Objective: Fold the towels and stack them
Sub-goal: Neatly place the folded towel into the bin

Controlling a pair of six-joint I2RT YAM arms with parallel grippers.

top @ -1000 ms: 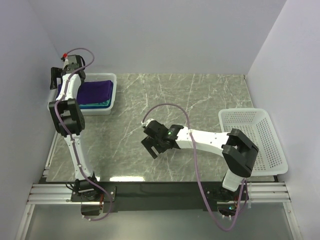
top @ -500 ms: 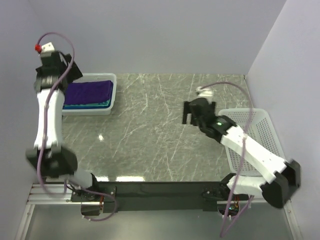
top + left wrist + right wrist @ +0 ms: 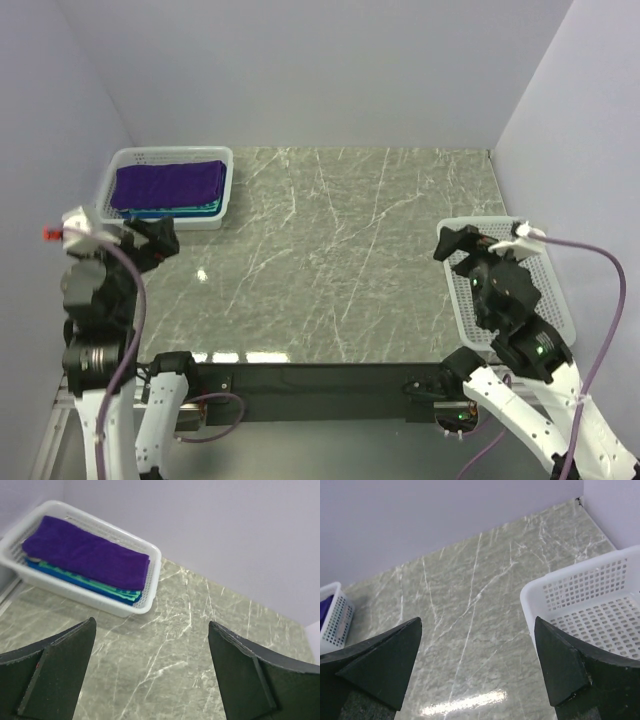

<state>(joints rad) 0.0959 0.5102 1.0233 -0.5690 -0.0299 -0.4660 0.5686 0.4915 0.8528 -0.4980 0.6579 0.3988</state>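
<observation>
A folded purple towel [image 3: 168,184] lies on top of a stack in the white mesh basket [image 3: 225,190] at the back left. Teal and blue towels [image 3: 185,211] show beneath it. In the left wrist view the purple towel [image 3: 85,555] sits over the teal and blue edges [image 3: 117,593]. My left gripper [image 3: 163,240] is open and empty, held high near the table's left front, well short of that basket; its jaws [image 3: 151,625] stand wide apart. My right gripper [image 3: 452,243] is open and empty above the right basket's near-left corner [image 3: 477,622].
An empty white mesh basket [image 3: 545,250] stands at the right edge; it also shows in the right wrist view [image 3: 600,605]. Grey marble tabletop [image 3: 340,240] lies between the baskets. Lilac walls close in the back and both sides.
Both arms have moved up. The left gripper left the spot by the towel basket; the right gripper moved from the table's middle to the right basket.
</observation>
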